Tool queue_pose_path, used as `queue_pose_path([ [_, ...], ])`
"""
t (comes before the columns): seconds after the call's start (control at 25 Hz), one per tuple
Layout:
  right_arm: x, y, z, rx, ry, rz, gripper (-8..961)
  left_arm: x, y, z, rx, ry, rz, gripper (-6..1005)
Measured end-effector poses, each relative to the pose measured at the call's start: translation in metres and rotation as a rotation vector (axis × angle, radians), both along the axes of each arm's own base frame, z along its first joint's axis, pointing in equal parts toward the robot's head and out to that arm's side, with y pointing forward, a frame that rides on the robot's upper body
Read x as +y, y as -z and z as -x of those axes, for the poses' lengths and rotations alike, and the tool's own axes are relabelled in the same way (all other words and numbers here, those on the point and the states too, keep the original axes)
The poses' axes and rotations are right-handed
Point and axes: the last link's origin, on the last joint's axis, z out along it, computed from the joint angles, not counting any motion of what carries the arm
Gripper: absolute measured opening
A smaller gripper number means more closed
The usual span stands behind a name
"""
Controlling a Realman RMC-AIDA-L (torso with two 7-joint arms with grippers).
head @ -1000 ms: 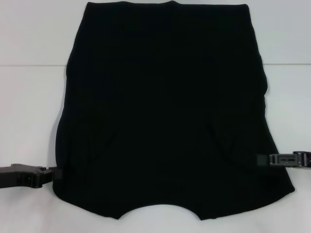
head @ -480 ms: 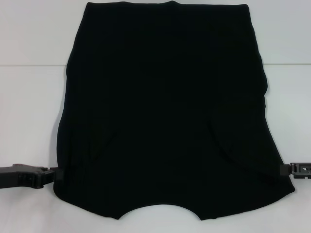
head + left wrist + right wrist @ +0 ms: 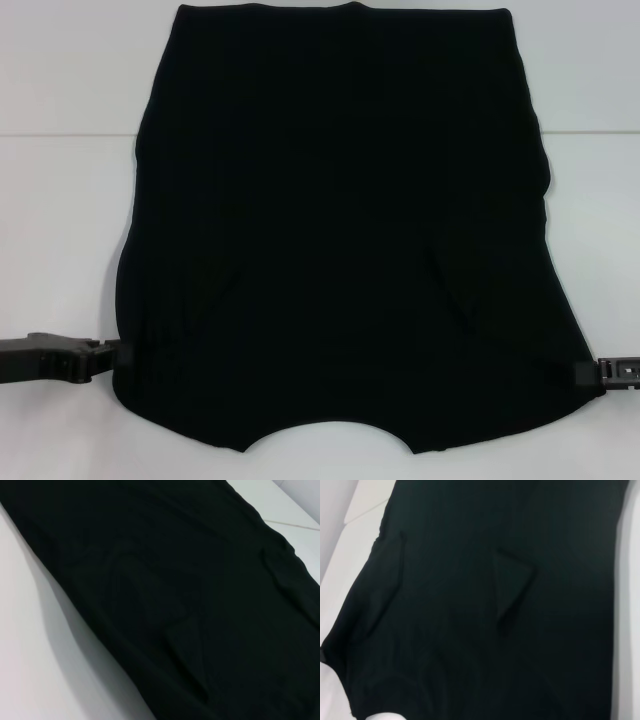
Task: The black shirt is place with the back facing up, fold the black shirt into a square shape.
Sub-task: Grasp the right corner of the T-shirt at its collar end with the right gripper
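**Sides folded in, lengthwise fold next**

The black shirt (image 3: pixel 340 230) lies flat on the white table (image 3: pixel 60 250), its curved neckline at the edge nearest the robot and its straight hem at the far edge. Both sleeves look already turned in over the body: faint folded flaps show on the cloth, clearest in the right wrist view, so the shirt now reads as a tall panel, wider toward the neckline.

The left gripper (image 3: pixel 112 358) sits low on the table at the shirt's left edge, close to the neckline corner, touching or just beside the cloth. The right gripper (image 3: pixel 590 373) sits at the shirt's right edge, about level with it. I cannot tell whether either claw is open, closed or pinching fabric; the black fingers merge with the black cloth.

By my judgement the step in hand is the lengthwise fold. The next move calls for a firm pinch through all layers at both neckline-side corners, then an even lift toward the hem, both arms in step so the flaps stay tucked.
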Motion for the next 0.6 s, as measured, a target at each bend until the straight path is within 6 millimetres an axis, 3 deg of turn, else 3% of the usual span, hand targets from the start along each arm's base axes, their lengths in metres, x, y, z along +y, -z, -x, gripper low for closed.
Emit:
queue_pose_path([
  [0.6, 0.0034, 0.0094, 0.0072, 0.010, -0.004, 0.024, 894, 0.0015, -0.0011, 0.0003, 0.005, 0.000, -0.006, 74],
])
